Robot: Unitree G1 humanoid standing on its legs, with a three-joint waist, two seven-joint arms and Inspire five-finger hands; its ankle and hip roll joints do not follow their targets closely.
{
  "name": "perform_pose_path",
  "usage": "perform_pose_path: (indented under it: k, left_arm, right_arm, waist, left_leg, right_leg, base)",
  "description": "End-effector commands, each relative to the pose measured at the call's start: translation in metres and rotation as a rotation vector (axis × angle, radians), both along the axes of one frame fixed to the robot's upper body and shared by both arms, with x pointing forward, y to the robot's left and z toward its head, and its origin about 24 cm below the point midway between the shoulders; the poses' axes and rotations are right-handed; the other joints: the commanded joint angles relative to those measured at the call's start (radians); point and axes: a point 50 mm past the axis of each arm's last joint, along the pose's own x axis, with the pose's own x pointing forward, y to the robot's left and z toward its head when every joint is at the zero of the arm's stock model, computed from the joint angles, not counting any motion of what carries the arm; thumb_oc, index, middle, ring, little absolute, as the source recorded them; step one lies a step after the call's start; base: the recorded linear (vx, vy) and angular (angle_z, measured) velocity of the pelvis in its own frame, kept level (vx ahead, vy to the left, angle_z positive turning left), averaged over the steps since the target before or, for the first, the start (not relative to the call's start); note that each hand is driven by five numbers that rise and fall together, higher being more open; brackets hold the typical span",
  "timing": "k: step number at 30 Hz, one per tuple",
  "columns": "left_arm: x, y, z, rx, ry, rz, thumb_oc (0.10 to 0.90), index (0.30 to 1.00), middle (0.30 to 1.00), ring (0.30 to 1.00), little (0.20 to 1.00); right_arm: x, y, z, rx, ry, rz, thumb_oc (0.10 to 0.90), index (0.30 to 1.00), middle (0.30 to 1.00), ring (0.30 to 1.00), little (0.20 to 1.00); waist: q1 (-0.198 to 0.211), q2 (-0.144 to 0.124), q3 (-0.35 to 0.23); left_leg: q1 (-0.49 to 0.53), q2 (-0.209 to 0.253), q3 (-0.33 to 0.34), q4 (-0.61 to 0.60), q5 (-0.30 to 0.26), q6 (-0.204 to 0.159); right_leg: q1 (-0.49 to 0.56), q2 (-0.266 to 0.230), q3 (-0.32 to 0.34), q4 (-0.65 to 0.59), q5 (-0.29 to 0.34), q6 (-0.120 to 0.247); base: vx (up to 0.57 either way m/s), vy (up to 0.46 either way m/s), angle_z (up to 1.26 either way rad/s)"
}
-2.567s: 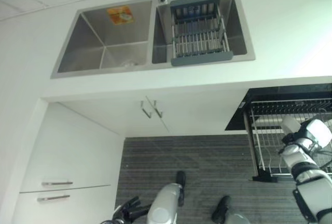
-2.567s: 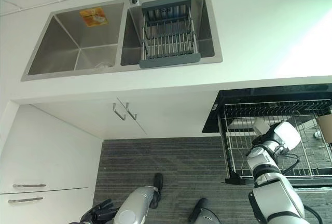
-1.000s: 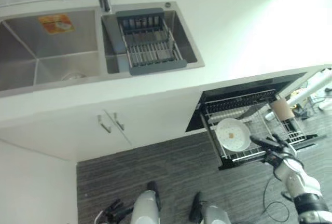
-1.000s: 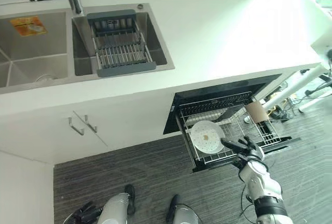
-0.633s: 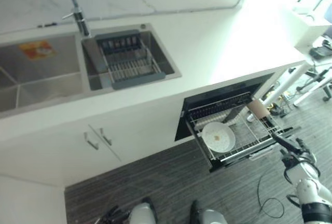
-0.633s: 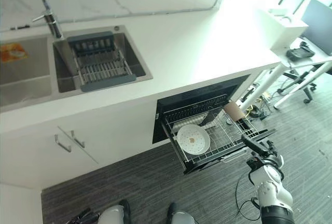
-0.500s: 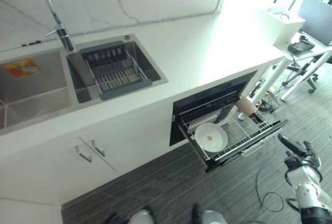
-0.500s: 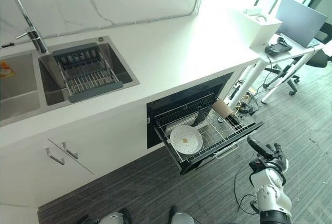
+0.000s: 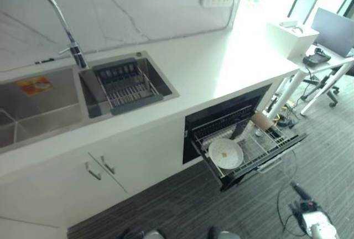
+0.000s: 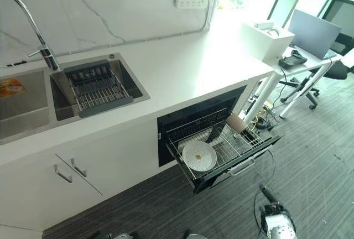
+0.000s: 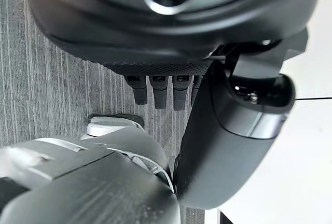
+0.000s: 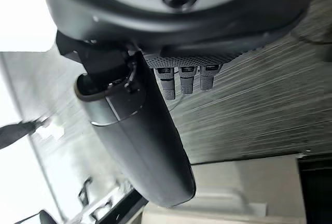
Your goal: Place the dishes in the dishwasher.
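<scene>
The dishwasher point(image 9: 223, 114) stands open under the white counter, its wire rack point(image 9: 251, 145) pulled out over the floor. A white plate point(image 9: 225, 153) lies flat in the rack's front left part. At the rack's far right rests a brown cup point(image 9: 261, 120) on its side. My right hand point(image 10: 275, 216) hangs low over the carpet, in front of the rack and apart from it, fingers point(image 12: 187, 81) straight and empty. My left hand point(image 11: 228, 130) hangs by my side, fingers point(image 11: 158, 90) straight, holding nothing.
A double sink point(image 9: 50, 103) with a tall tap point(image 9: 77, 56) is set in the counter; a grey drainer basket point(image 9: 127, 87) sits in its right basin. White cabinet doors point(image 9: 99, 167) stand below. A white desk point(image 10: 301, 59) and an office chair point(image 10: 337, 67) stand right.
The camera has swung up and back, now taking in the wall and desk. My right hand has risen slightly and moved further from the rack. Plate and cup stay in the rack.
</scene>
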Motion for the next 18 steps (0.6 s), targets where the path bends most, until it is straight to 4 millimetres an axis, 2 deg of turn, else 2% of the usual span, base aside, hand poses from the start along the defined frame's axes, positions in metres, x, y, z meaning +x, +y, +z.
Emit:
perform_pose_path:
  k: [1,2,9,13,18]
  left_arm:
    - [-0.001,0.011,0.003,0.044,0.014,-0.079,0.8,0.9,0.9,0.9,0.9]
    - [-0.001,0.012,0.003,0.045,0.021,-0.081,0.8,0.9,0.9,0.9,0.9]
    - [-0.005,0.017,0.003,0.05,0.05,-0.097,0.8,0.9,0.9,0.9,0.9]
    - [-0.005,0.018,0.003,0.056,0.058,-0.1,0.8,0.9,0.9,0.9,0.9]
    - [0.002,0.025,0.007,0.082,0.059,-0.113,0.8,0.9,0.9,0.9,0.9]
  right_arm:
    - [0.043,-0.025,0.038,-0.015,-0.274,-0.06,0.436,0.354,0.354,0.354,0.354]
    - [0.039,-0.025,0.032,0.021,-0.259,-0.081,0.4,0.3,0.3,0.3,0.3]
    - [0.031,-0.03,0.021,0.114,-0.199,-0.183,0.4,0.3,0.3,0.3,0.3]
    - [0.034,-0.033,0.023,0.119,-0.192,-0.202,0.4,0.3,0.3,0.3,0.3]
    - [0.043,-0.044,0.036,0.092,-0.194,-0.239,0.4,0.3,0.3,0.3,0.3]
  waist:
    - [0.026,0.006,0.018]
    - [0.032,0.009,0.015]
    - [0.079,0.026,0.002]
    - [0.098,0.035,0.0]
    - [0.146,0.053,0.008]
  left_leg:
    - [0.077,0.056,-0.082,-0.087,0.002,-0.11]
    - [0.078,0.056,-0.085,-0.087,0.002,-0.111]
    - [0.084,0.042,-0.11,-0.087,-0.001,-0.109]
    - [0.081,0.031,-0.124,-0.087,0.0,-0.107]
    - [0.06,-0.002,-0.162,-0.087,0.005,-0.103]
  right_leg:
    - [0.036,-0.054,-0.043,0.072,-0.092,0.061]
    - [0.039,-0.053,-0.046,0.072,-0.093,0.061]
    - [0.062,-0.058,-0.071,0.072,-0.102,0.058]
    - [0.072,-0.064,-0.085,0.072,-0.105,0.059]
    - [0.088,-0.088,-0.124,0.072,-0.101,0.063]
  base:
    - [0.03,-0.017,0.1]
    - [0.03,-0.015,0.16]
    - [0.04,-0.024,0.1]
    - [0.04,-0.018,0.11]
    - [0.02,-0.017,0.35]
